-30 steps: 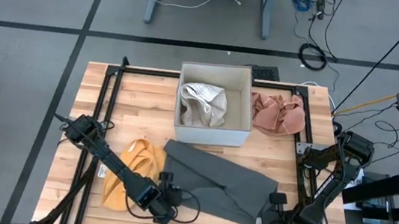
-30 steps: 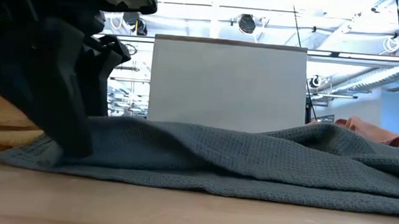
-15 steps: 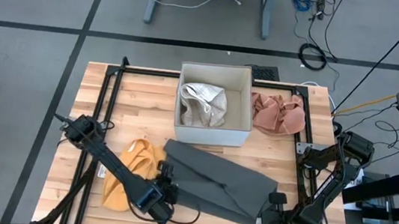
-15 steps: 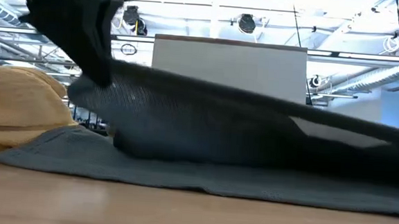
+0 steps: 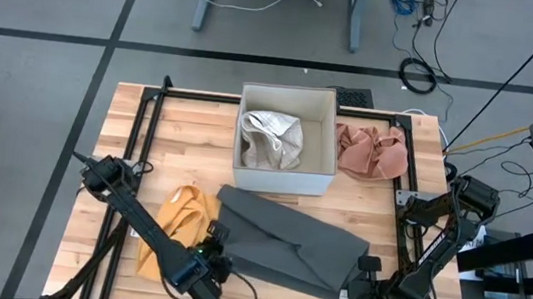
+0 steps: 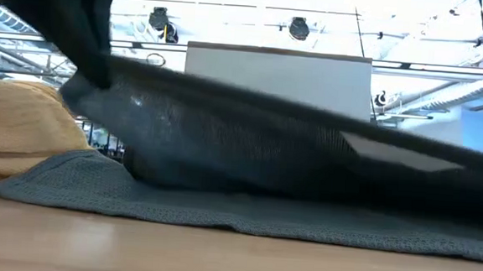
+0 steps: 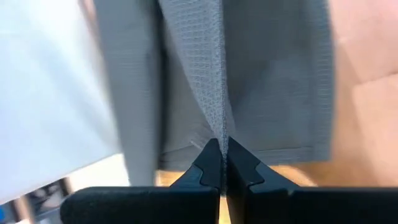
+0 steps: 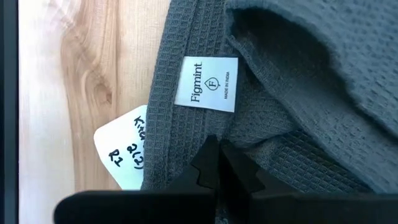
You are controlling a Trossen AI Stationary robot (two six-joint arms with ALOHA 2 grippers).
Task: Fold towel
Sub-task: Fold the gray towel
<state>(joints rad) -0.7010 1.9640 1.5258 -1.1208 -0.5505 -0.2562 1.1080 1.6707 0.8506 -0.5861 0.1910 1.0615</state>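
Note:
A grey waffle towel [image 5: 286, 242] lies in the middle of the table, its lower layer [image 6: 220, 214] flat on the wood. My left gripper [image 5: 215, 236] is shut on the towel's left near corner and holds it raised; it also shows in the low view [image 6: 86, 67]. My right gripper [image 5: 365, 273] is shut at the towel's right near corner, beside its white label [image 8: 206, 84]. A white handwritten tag [image 8: 124, 155] lies under that corner. My left gripper pinches the towel's edge at the left near corner [image 7: 219, 134] between both fingers, coming from the near side. That corner is lifted clear, and the cloth [image 6: 250, 128] runs taut from it toward the right. My right gripper pinches the hem at the right near corner [image 8: 205, 134], just below the label. How many layers it has, I cannot tell.
A white box [image 5: 281, 176] with a pale cloth inside stands just beyond the towel. A pink cloth [image 5: 372, 152] lies right of the box. A yellow towel [image 5: 177, 225] sits bunched next to my left gripper. Black frame rails [image 5: 143, 125] border the table.
My left gripper, shut on the towel's left near corner, has risen and moved a little toward the far and left edges. That near edge has lifted off the table and drawn taut into a ridge, while the lower layer has stayed flat.

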